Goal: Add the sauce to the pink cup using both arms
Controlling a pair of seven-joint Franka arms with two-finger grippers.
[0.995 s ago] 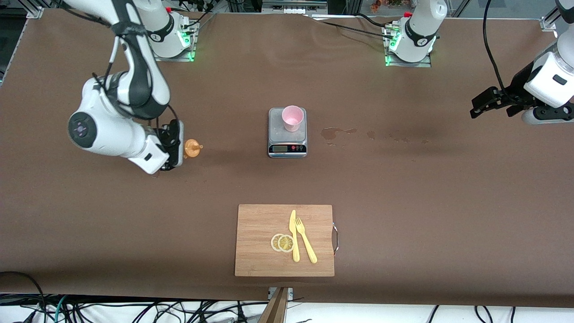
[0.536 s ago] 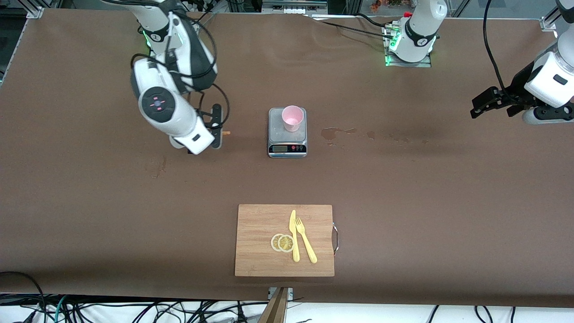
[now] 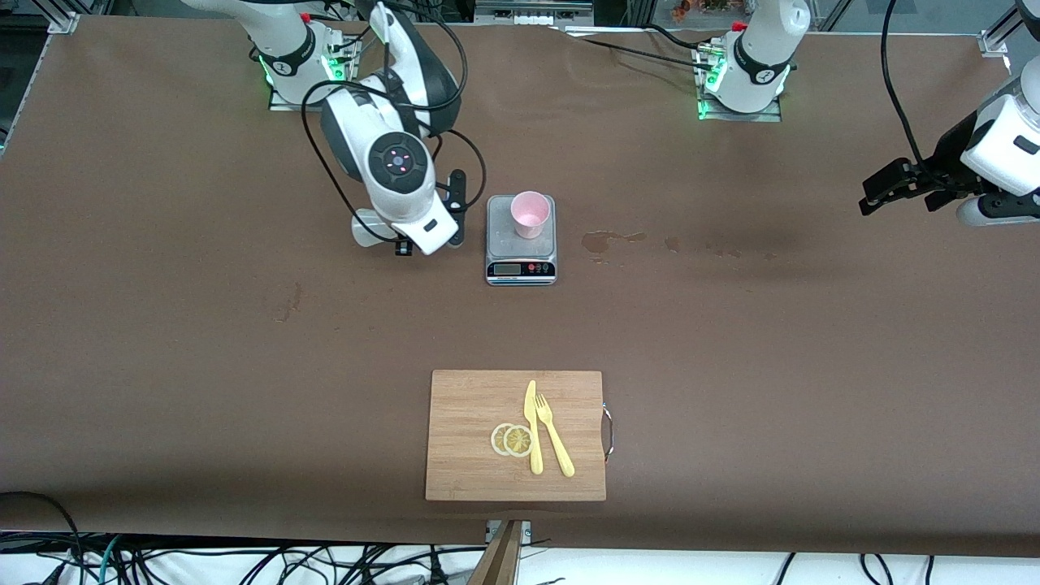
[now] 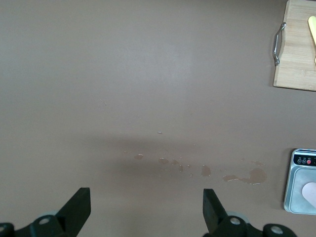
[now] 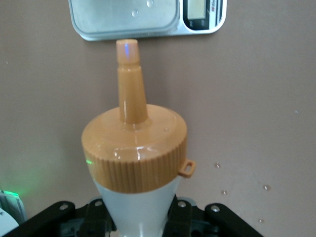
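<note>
The pink cup (image 3: 530, 214) stands upright on a small silver scale (image 3: 521, 258) at mid-table. My right gripper (image 3: 458, 213) hangs over the table just beside the scale, toward the right arm's end. It is shut on the whitish body of the sauce bottle (image 5: 134, 148). The bottle's orange nozzle (image 5: 129, 74) points toward the edge of the scale (image 5: 148, 22). In the front view the wrist hides most of the bottle. My left gripper (image 3: 881, 191) is open and empty over the left arm's end of the table, its fingers (image 4: 79, 210) wide apart.
A wooden cutting board (image 3: 463, 398) with lemon slices (image 3: 512, 439), a yellow knife (image 3: 533, 426) and a yellow fork (image 3: 554, 435) lies nearer the front camera. Wet stains (image 3: 605, 240) mark the table beside the scale, toward the left arm's end.
My right arm has swung from the right arm's end of the table toward the scale, carrying the bottle. The left arm has barely shifted.
</note>
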